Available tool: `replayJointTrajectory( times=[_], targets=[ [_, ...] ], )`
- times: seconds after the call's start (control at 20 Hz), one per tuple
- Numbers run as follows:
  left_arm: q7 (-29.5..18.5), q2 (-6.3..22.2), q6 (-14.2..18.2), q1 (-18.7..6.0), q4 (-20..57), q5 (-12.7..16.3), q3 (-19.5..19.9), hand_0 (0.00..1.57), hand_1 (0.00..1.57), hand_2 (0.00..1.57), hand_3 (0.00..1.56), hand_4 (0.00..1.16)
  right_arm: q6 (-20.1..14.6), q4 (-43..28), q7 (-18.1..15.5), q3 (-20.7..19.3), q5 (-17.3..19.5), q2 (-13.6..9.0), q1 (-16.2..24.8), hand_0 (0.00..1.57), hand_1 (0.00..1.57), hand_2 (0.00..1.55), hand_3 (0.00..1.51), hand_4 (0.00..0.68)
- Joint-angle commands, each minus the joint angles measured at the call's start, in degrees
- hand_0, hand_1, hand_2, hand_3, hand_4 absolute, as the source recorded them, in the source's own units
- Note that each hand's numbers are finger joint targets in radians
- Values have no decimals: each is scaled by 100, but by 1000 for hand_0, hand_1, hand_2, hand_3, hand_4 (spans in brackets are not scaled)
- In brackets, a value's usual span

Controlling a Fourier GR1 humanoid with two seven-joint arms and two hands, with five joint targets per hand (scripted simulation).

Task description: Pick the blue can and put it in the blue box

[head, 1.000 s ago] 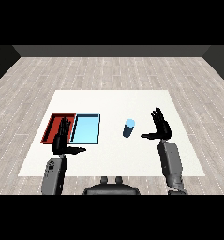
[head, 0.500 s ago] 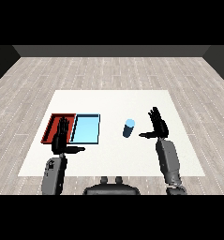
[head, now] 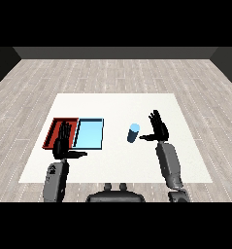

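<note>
White table (head: 117,104) on grey plank floor (head: 112,73), dark walls.

The light is soft and even all over. The white table (head: 117,104) looks bright with no shine spots. The far wall is dark. Shadows are very faint.
</note>
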Motion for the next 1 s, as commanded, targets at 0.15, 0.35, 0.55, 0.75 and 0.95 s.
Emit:
replayJointTrajectory(
  times=[0.15,0.35,0.55,0.75,0.95],
  targets=[
    [-162,-56,56,163,-57,0,56,0,0,0,0,0,-220,341,-192,139,-23,361,8,0,0,0,0,0],
    [413,-26,60,232,-596,124,-3,0,0,0,0,0,-175,286,34,86,-231,294,47,0,0,0,0,0],
    [-137,-24,-2,93,2,-14,41,0,0,0,0,0,-84,894,-618,123,-132,435,161,0,0,0,0,0],
    [94,-28,-24,52,-121,118,37,0,0,0,0,0,-28,1616,-917,58,-139,400,-284,0,0,0,0,0],
    [181,92,-141,241,-362,233,141,0,0,0,0,0,-93,1825,-728,30,-281,505,-566,0,0,0,0,0]
  ],
)
